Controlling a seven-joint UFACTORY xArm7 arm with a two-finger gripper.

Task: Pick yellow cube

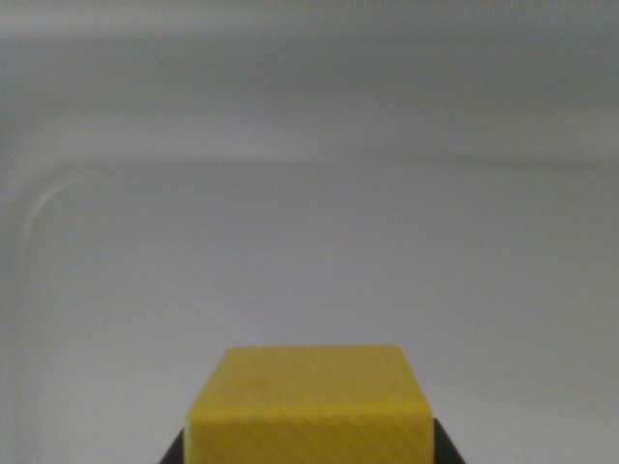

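Yellow plastic cube sits between our dark gripper fingers, apparently pinched; we should keep pressure even and hold it clear of the grey surface.

Wrist view looks forward over the yellow cube (very close) across a pale surface.

The yellow cube sits at the bottom middle of the wrist view, cut off by the lower edge. Its top face and the front face turned to the camera both show, the top a shade paler, the front a deeper yellow with a faint diagonal grain. The edges look clean and slightly rounded. It sits square to the camera, not tilted. Whether it rests on the pale grey surface behind it or hangs clear of it cannot be told.
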